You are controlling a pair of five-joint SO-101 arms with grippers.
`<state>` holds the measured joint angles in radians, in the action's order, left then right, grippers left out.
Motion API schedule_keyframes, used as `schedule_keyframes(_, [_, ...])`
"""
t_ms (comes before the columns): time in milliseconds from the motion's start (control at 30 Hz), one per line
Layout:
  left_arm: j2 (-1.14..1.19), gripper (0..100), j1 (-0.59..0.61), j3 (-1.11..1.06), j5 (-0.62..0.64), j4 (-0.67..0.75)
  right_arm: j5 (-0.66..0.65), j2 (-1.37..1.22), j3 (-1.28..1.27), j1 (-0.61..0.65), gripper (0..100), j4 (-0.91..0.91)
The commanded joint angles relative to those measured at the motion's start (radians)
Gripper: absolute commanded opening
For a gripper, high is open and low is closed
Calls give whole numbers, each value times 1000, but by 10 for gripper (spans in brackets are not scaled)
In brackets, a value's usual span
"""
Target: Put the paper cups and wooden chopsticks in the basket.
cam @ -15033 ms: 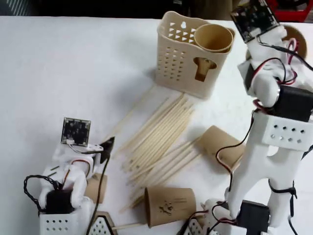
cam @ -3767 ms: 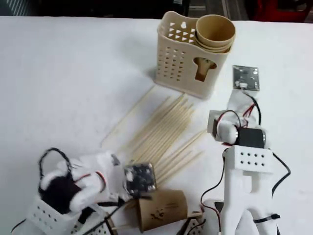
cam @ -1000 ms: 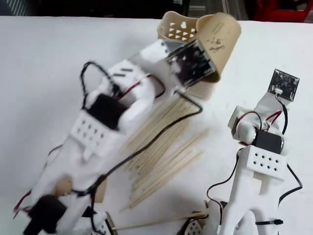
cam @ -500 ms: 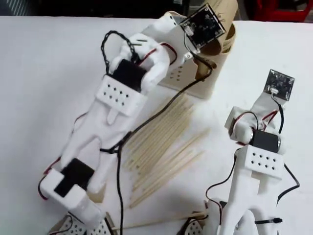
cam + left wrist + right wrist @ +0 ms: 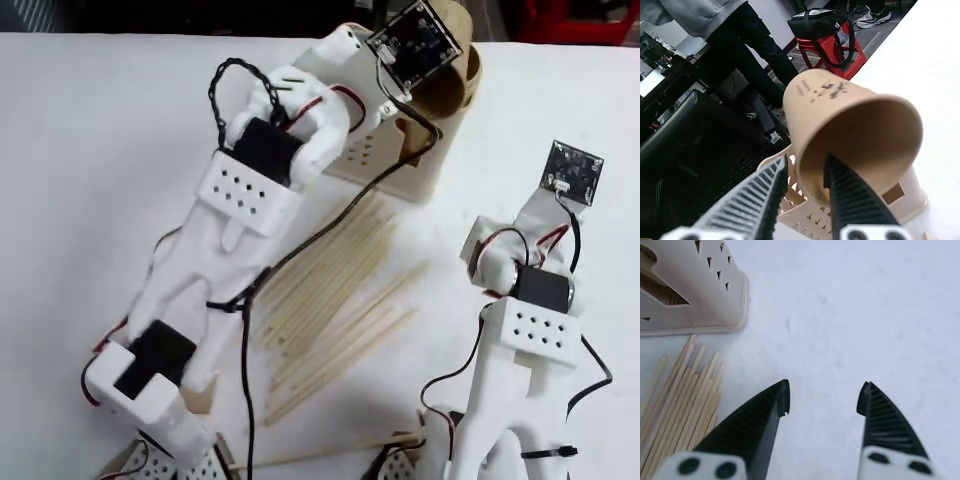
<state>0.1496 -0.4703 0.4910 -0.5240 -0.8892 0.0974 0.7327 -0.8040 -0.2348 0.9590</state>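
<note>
High view: left arm stretched across the worktop (image 5: 90, 150) to the basket (image 5: 425, 175). Tan cups (image 5: 470, 72) at its mouth, count unclear behind the wrist camera. Chopsticks (image 5: 330, 290) fanned flat between the arms, apparently none in the basket. One stray stick (image 5: 320, 452) near the front edge. Tan sliver (image 5: 203, 398) by the left arm's base, perhaps another cup, too hidden to tell.

Left wrist view: left gripper (image 5: 806, 162) clamped on the rim of a cup (image 5: 855, 120), one finger inside, one outside. Cup tilted, just above the basket, not yet let go.

Right wrist view: right gripper (image 5: 822, 395) spread wide and empty above bare worktop, beside the chopsticks, near a basket corner.

Likely standing: cups nearly finished, chopsticks all left to do.
</note>
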Motion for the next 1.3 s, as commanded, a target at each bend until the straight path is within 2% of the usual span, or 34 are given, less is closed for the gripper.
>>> schedule_keyframes(0, [-10, 146, 10, 51, 26, -2, 3, 16, 11, 12, 223, -15])
schedule_keyframes(133, [-15, 146, 10, 55, 28, 11, 3, 16, 11, 12, 223, -15])
schedule_keyframes(400, [-8, 146, 10, 52, 31, 149, 3, 16, 11, 12, 223, -15])
schedule_keyframes(600, [-4, 146, 10, 43, 83, 259, 3, 16, 11, 12, 223, -15])
schedule_keyframes(1133, [225, 146, 21, 54, 84, 532, 3, 16, 9, 12, 223, -15])
schedule_keyframes(1267, [239, 89, 27, 54, 78, 582, 3, 16, 9, 12, 223, -15])
